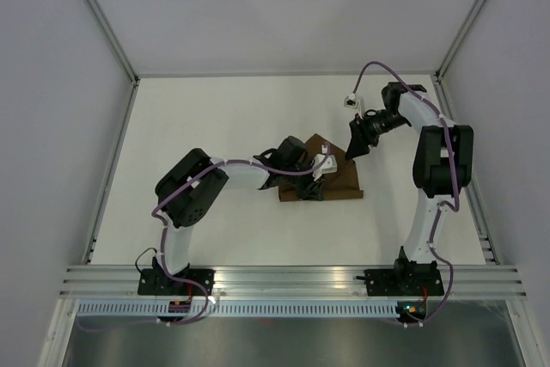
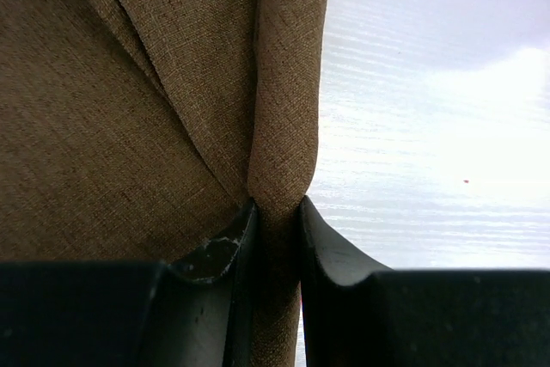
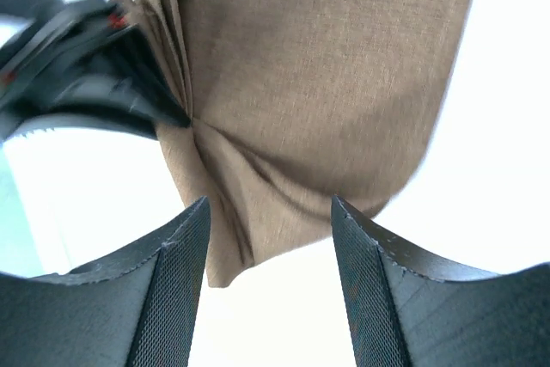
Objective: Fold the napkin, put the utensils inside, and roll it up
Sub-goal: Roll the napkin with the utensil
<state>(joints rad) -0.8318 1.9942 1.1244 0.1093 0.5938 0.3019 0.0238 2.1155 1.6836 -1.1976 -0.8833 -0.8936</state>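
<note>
Top external view: a plain dark brown matte cloth napkin (image 1: 339,180) is lying bunched on the white counter (image 1: 215,118), right of centre, between the two arms. The left end effector (image 1: 316,180) is bearing down on the napkin's near-left edge. Left wrist view: that end effector (image 2: 275,208) is clenching a raised fold of the napkin (image 2: 129,126) between its two black fingers, and the cloth is running away from the pinch as a ridge. The right end effector (image 1: 357,145) is hanging at the napkin's far right corner. From above it seems just clear of the cloth, though the angle is poor. Right wrist view: this end effector (image 3: 269,204) is standing released, its jaws wide apart and grasping nothing. The creased napkin (image 3: 326,83) is lying beyond them, and the left end effector (image 3: 94,66) is gripping the cloth's edge there.
</note>
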